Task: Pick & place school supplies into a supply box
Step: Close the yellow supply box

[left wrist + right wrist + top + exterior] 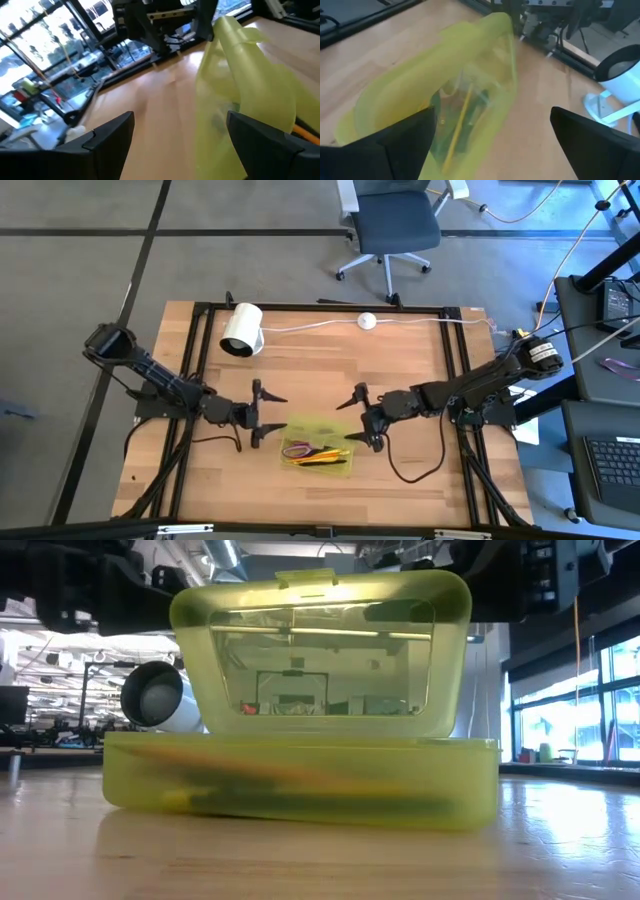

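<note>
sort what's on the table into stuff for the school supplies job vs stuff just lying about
For the job:
- supply box, lid standing up
- pens and pencils inside it
- scissors inside it

Just lying about:
- white cylinder lamp at the table's far side
- small white puck on a cable
- office chair on the floor beyond the table

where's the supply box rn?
In the high view the supply box sits at the table's near-centre, lid up, between the open left gripper and the open right gripper, with the white lamp farther back to its left.
</note>
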{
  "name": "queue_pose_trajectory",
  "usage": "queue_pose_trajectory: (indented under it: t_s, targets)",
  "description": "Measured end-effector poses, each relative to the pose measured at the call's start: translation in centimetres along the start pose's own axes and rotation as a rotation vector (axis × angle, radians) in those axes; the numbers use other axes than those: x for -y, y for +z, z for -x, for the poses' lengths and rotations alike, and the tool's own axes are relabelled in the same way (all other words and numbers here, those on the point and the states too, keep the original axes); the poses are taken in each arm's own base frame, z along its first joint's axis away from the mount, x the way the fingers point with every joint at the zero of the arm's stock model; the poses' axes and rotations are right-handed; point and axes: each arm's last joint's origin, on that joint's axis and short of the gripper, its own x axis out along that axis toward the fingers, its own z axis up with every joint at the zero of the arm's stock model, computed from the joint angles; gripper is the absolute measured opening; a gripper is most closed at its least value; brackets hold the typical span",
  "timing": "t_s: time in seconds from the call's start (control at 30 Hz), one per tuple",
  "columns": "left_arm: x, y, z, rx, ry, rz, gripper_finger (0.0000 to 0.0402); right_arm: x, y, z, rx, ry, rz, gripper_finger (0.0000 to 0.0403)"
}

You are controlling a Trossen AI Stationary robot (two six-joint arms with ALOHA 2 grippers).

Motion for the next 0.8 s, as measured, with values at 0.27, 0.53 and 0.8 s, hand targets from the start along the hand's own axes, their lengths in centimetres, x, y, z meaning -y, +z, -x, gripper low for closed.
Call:
queue_pose_trajectory:
  t_s: [0.27, 0.53, 0.8]
  targets:
    - [1.5, -0.5, 0.6, -0.043, -0.151, 0.089, 0.0311, -1.4, -0.1, -0.7, -0.005, 0.043, -0.088, 0.0391]
    - [1.9, -0.7, 0.8, -0.062, -0.252, 0.195, 0.0311, -2.8, -0.6, -1.5, -0.026, 0.078, -0.232, 0.0391]
    - [3.0, -1.7, 0.2, -0.113, -0.331, 0.218, 0.0311, -4.1, -1.5, -3.3, -0.003, 0.129, -0.297, 0.0391]
